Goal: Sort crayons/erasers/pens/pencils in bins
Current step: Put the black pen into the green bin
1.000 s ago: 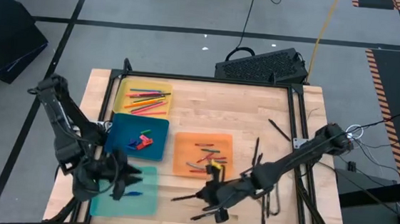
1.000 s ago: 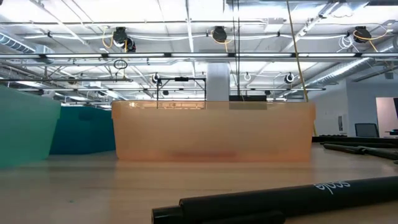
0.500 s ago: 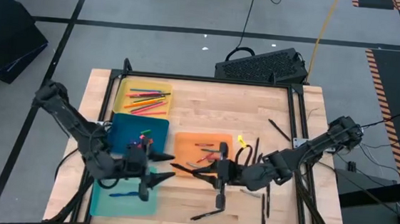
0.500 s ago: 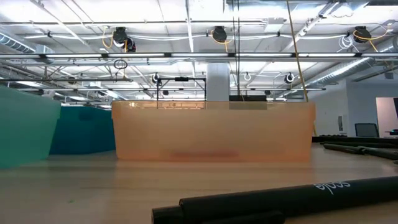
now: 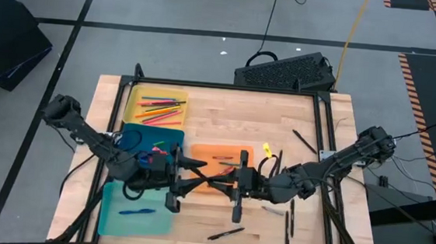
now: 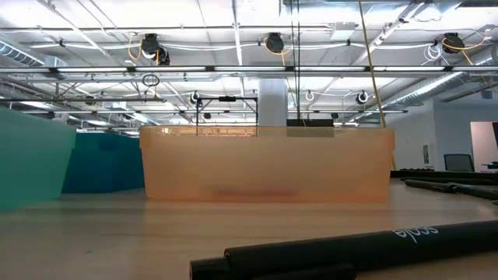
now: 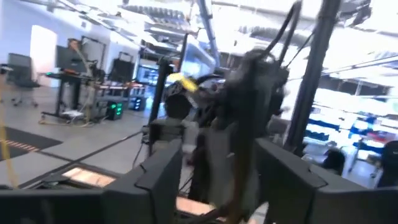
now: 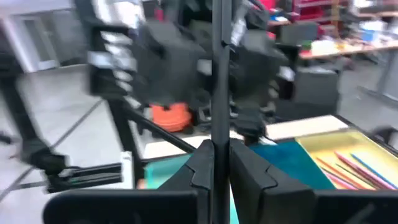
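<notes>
While both arms meet over the middle of the table (image 5: 226, 115), the right gripper (image 5: 237, 192) pinches a black pen (image 8: 217, 74) between its fingers, the pen standing crosswise to them, over the orange bin's (image 5: 200, 153) near part. The left gripper (image 5: 190, 174) faces it with fingers spread, holding nothing, beside the dark blue bin (image 5: 132, 140). More pens (image 5: 225, 233) lie loose on the wood. Pencils (image 5: 158, 109) fill the yellow bin (image 5: 134, 100); a blue pen (image 5: 134, 211) lies in the teal bin (image 5: 113, 221).
</notes>
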{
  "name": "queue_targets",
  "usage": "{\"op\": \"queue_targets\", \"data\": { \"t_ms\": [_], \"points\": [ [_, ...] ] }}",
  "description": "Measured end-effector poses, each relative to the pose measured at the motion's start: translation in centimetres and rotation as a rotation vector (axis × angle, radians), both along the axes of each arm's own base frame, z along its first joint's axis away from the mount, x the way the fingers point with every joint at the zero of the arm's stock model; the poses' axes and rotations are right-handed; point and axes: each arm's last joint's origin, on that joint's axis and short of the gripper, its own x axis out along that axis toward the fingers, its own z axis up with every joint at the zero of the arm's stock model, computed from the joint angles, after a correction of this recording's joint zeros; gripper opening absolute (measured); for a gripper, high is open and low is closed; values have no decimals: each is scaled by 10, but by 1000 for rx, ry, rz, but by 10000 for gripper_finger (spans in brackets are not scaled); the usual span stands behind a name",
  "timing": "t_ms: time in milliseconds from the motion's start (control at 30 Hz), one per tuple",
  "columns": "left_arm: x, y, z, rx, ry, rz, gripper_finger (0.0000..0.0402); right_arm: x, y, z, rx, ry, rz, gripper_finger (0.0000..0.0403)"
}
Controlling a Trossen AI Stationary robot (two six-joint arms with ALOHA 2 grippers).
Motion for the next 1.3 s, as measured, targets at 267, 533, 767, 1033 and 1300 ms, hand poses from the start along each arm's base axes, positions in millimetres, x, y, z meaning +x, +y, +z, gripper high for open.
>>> {"op": "queue_targets", "data": {
  "t_ms": [267, 533, 767, 1033, 1300],
  "points": [
    [4, 5, -4, 20, 48, -30, 32, 1, -3, -19, 30, -39, -41, 26],
    [-4, 7, -3, 19, 120, -50, 33, 1, -4, -18, -23, -64, -47, 69],
    [-47, 18, 4, -7, 347, -102, 27, -8, 1, -19, -164, 13, 44, 154],
    [-88, -4, -63, -285, 1081, -304, 31, -27, 18, -63, -181, 422, 212, 183],
    [-99, -38, -127, -228, 1601, -279, 31, -21, 47, -129, -130, 721, 361, 181]
  ]
}}
